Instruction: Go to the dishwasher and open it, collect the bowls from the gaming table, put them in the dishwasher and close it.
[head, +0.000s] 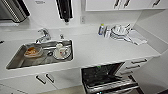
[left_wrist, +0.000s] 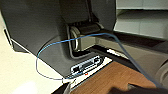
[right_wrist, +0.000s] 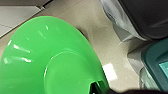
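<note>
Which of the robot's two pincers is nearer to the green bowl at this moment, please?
Right. The green bowl looms large in the right wrist view, right at that pincer, apparently carried by it. The left wrist view shows robot housing, a blue cable and a brown surface, no bowl nearby.

Blue cable (left_wrist: 82, 37) looping across grey robot housing (left_wrist: 37, 27); wood-brown surface (left_wrist: 110, 80) below.

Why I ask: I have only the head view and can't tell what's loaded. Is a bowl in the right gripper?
Observer: Yes. In the right wrist view a green bowl sits right at the right gripper, apparently held by its rim.
Operator: What is under it?
Observer: Pale beige floor.
Operator: And at the left wrist?
Observer: A blue cable loops across the robot's own dark body, above a brown wood-look surface.
</note>
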